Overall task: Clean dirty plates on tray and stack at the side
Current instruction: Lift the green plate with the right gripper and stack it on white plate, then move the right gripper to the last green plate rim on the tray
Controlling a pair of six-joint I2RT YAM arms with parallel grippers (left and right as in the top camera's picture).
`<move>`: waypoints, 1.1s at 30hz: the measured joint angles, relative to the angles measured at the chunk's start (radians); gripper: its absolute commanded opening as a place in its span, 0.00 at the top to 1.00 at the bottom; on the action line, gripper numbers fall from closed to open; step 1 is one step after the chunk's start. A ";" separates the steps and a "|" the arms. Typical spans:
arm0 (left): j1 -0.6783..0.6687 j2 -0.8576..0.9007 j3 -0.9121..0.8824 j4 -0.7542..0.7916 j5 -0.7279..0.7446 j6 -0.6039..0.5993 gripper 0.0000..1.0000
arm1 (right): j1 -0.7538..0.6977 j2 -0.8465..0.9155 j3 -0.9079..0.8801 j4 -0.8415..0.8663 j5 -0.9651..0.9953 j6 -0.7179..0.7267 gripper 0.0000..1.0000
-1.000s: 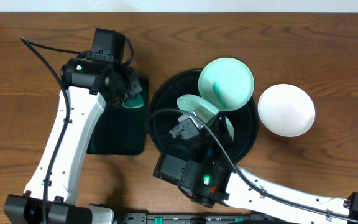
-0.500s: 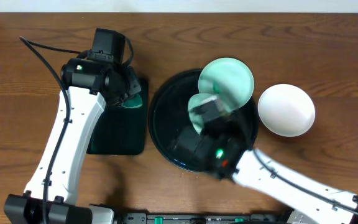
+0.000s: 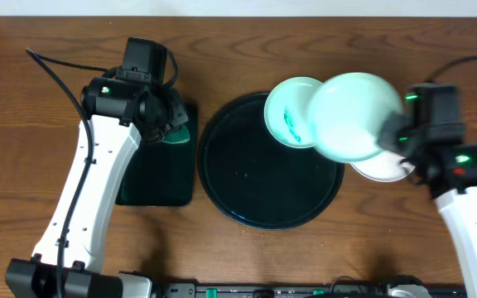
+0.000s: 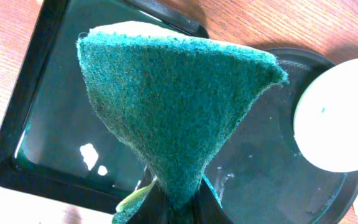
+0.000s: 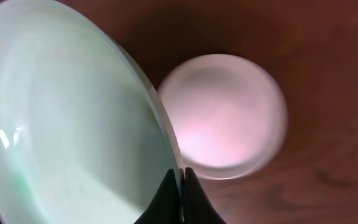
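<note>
Since the frame one second ago, the right arm has carried one mint plate (image 3: 350, 116) off the black tray (image 3: 247, 178) and across to the right side. The plate now hangs tilted above the white plate (image 3: 378, 171), which rests on the table just beside the tray. The right gripper (image 5: 180, 186) has its jaws clamped on the carried plate's rim. The plate's visible face is glossy pale green with no smear discernible, so the step in hand is judged to be stacking a cleaned plate. The next move calls for levelling it, centring it over the white plate, lowering until the two nest, then releasing. Released while tilted, it could slide off. A second mint plate (image 3: 290, 116), teal smear at its centre, sits on the tray's upper right rim and awaits cleaning. The left gripper (image 4: 173, 199) has its jaws closed on a green sponge (image 4: 179, 106) above the rectangular tray (image 3: 156, 178).
</note>
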 measured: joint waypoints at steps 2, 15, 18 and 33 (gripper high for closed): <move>0.000 0.000 0.000 0.000 0.000 0.000 0.93 | -0.130 0.018 -0.002 -0.002 -0.033 -0.003 0.99; 0.000 0.000 0.000 -0.005 0.000 0.015 0.93 | -0.363 0.315 -0.143 0.089 -0.090 -0.040 0.98; 0.000 0.000 0.000 -0.005 0.000 0.015 0.93 | -0.364 0.374 -0.156 0.101 -0.091 -0.043 0.85; 0.000 0.000 0.000 -0.004 0.000 0.015 0.93 | -0.301 0.371 0.039 0.129 -0.328 -0.234 0.33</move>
